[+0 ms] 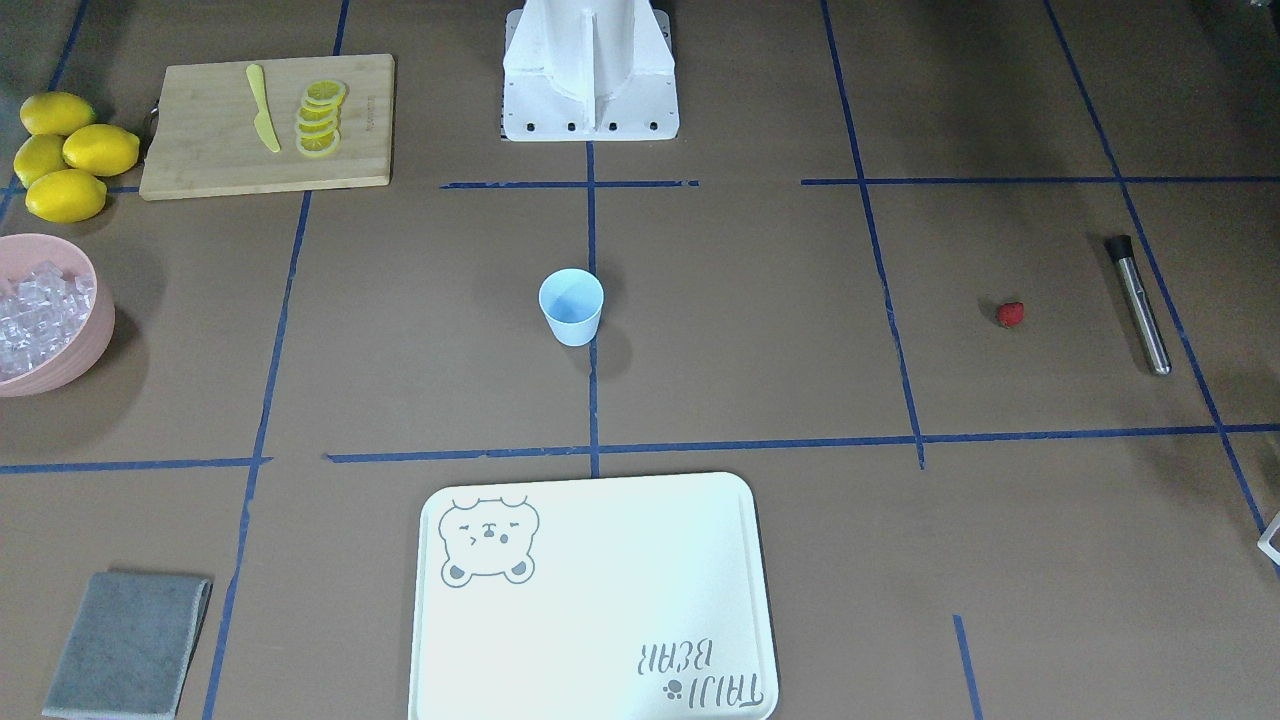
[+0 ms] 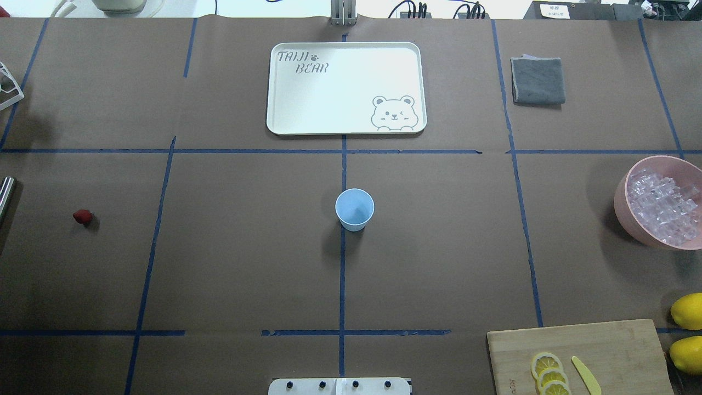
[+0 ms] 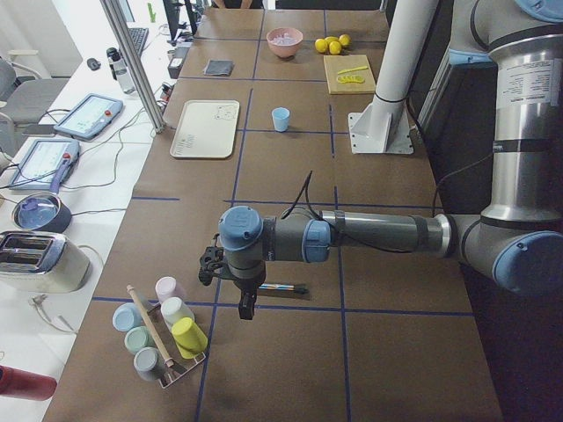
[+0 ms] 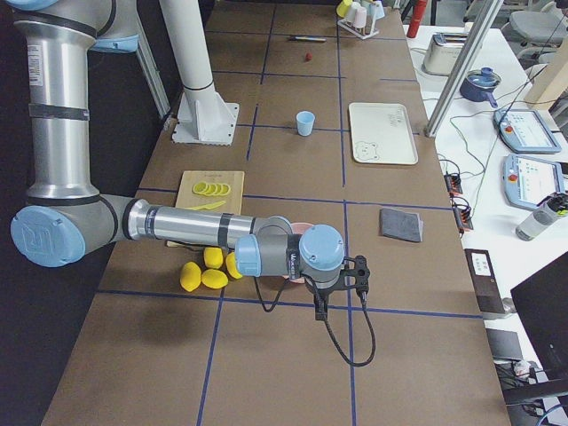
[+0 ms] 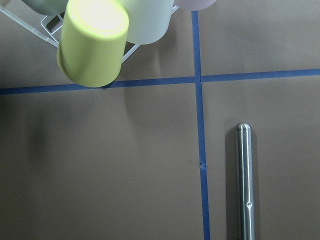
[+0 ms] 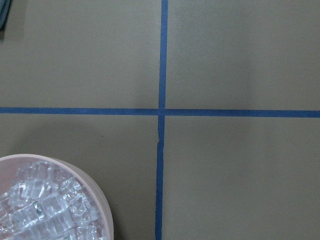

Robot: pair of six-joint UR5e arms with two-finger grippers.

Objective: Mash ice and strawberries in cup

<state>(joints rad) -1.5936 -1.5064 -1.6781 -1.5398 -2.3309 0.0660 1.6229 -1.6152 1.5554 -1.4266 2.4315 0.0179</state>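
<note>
Brown paper ruled with blue tape covers the table (image 1: 760, 330). In the front-facing view the light blue cup (image 1: 571, 307) stands upright and empty at the centre, on a tape line. The strawberry (image 1: 1011, 314) lies well apart on the robot's left, near a steel muddler (image 1: 1140, 305). The ice (image 1: 40, 305) fills a pink bowl (image 1: 100, 330) far on the robot's right, by four lemons (image 1: 100, 149) and a wooden cutting board (image 1: 200, 150).

The overhead view adds a white bear tray (image 2: 340, 88) beyond the cup.

From the table's left end, the left end effector (image 3: 245, 303) hangs over the table beside the muddler and a rack of cups (image 3: 167, 334); it is open.

From the right end, the right end effector (image 4: 321, 306) hangs near the bowl, and it is open too.

The left wrist camera sees the muddler's handle. The right wrist camera sees the bowl's rim and ice.
</note>
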